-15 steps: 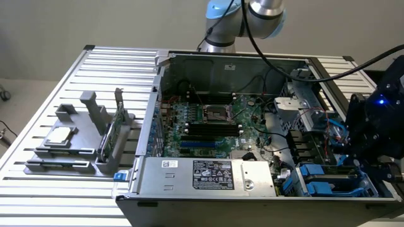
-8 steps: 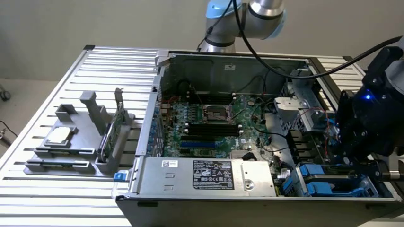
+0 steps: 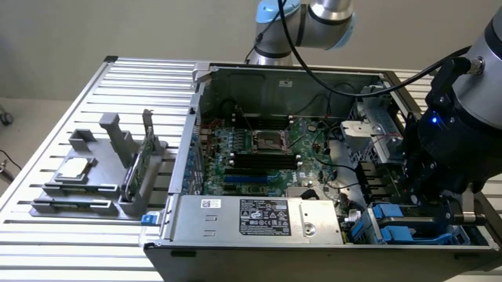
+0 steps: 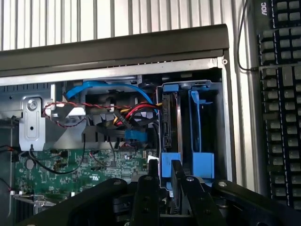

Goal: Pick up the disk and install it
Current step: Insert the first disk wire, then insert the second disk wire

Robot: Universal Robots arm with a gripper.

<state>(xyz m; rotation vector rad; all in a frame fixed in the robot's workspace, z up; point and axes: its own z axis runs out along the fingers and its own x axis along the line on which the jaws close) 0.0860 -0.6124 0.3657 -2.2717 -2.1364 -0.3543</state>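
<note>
Disk (image 4: 170,136) is what we see standing on its edge inside the drive bay (image 4: 221,122) of the open computer case (image 3: 259,70), just ahead of the gripper (image 4: 165,181). Its dark side and its bright blue carrier show between the bay walls, and beside it a second blue carrier (image 4: 200,127) stands in the neighbouring slot. In the wrist view the two black fingers (image 4: 146,197) stand close together, and the blue end of the disk carrier lies right at their tips. We think the fingers are narrow around that end, but the contact itself is hidden behind them, so we cannot tell if they really clamp it.

In the exterior view the gripper (image 3: 439,205) hangs low over the corner of the case where the blue parts of the bay (image 3: 396,226) are. Away from the gripper, across the case, we see the green motherboard (image 3: 259,153), and near the gripper a bundle of red, yellow and black cables (image 4: 127,113) with a blue flat cable (image 4: 108,87) over it. Well apart from the gripper, outside the case, a grey holder (image 3: 94,170) stands on the slatted table (image 3: 47,147) with a small square silver chip (image 3: 73,168) and a thin green circuit card (image 3: 133,170). Beyond the case wall in the wrist view a dark keyboard (image 4: 277,94) lies on the table.
</note>
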